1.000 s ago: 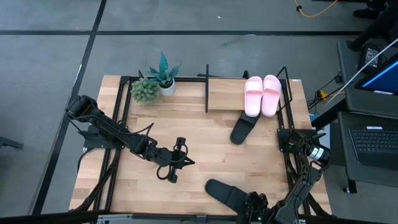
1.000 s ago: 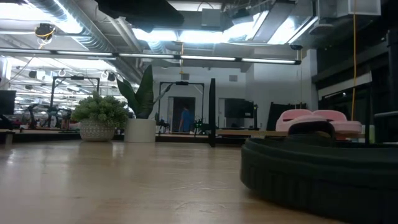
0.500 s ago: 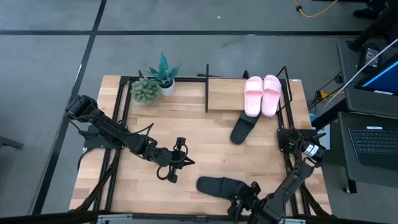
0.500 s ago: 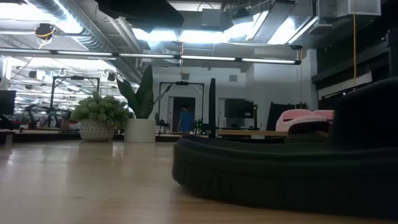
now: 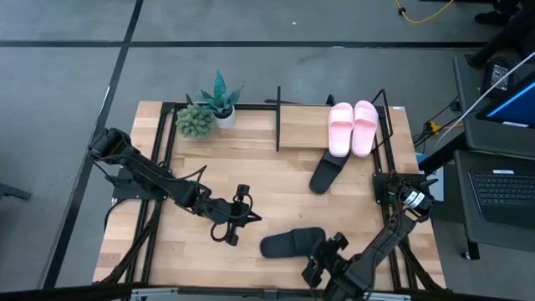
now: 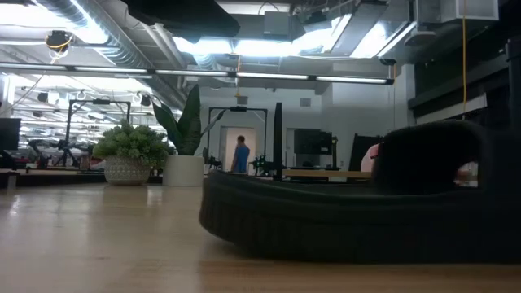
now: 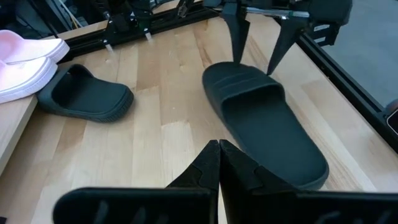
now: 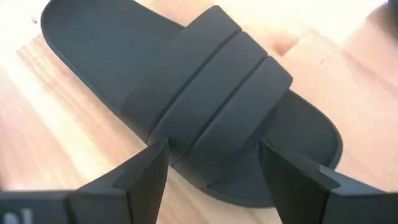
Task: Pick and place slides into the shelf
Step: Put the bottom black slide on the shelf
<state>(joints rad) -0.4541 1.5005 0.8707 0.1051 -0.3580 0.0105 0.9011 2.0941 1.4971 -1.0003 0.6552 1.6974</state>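
— Pale wood-plank table [image 5: 267, 180]; what lies there?
— Four smooth slides: two pink [image 5: 352, 127] on the rod shelf [image 5: 288, 125], two matte black—one [image 5: 291, 243] between the spread right gripper [image 5: 320, 259] fingers. Left gripper [image 5: 233, 224] pressed together.

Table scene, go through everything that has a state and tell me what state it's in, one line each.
Near black slide: flat on the table, strap up, not gripped.
Far black slide: on the table, toe against the shelf.
Pink slides: side by side on the shelf.
Right gripper: open, at the near black slide's strap.
Left gripper: shut, empty, above the table.
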